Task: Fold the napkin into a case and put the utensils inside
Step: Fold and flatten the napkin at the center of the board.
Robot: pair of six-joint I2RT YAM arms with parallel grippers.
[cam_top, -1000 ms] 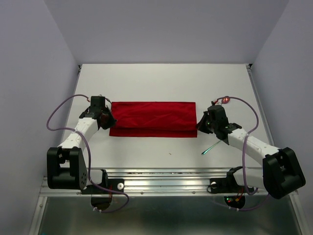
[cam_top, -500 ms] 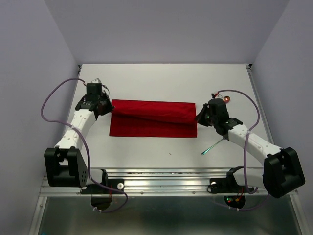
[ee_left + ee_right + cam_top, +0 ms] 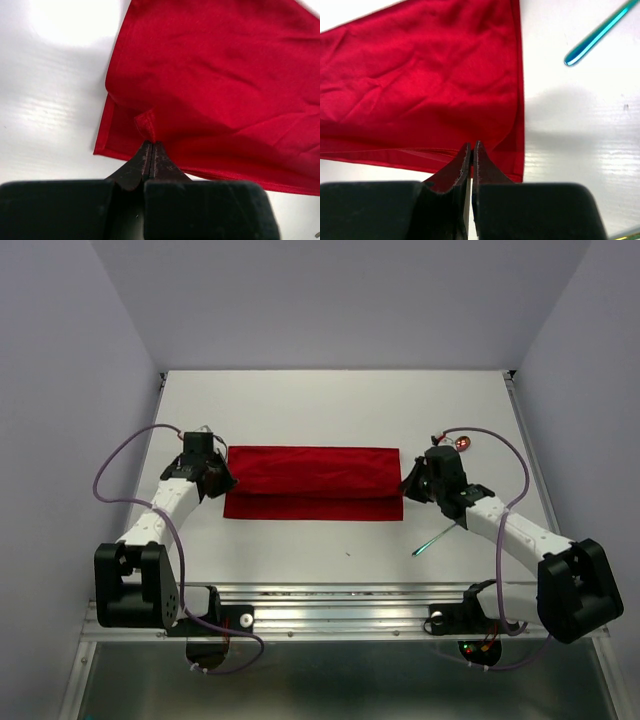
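The red napkin [image 3: 310,475] lies folded lengthwise on the white table, its upper layer set back so a strip of the lower layer shows along the near side. My left gripper [image 3: 218,478] is at its left end, shut on a pinched corner of the upper layer [image 3: 151,144]. My right gripper [image 3: 408,483] is at the right end, shut on the cloth's edge [image 3: 472,145]. The teal-handled fork [image 3: 432,540] lies near the right arm, its handle [image 3: 597,35] beside the napkin [image 3: 420,85]. The spoon's red-pink bowl [image 3: 462,443] sits behind the right gripper.
Bare white table [image 3: 330,400] stretches behind the napkin up to the back wall. Grey walls close in both sides. Purple cables [image 3: 115,475] loop off both arms. A metal rail [image 3: 340,600] runs along the near edge.
Both grippers swung the napkin's upper layer toward the back, then brought it partly forward and down. Its fold edge now sits farther back, baring a wider near strip.
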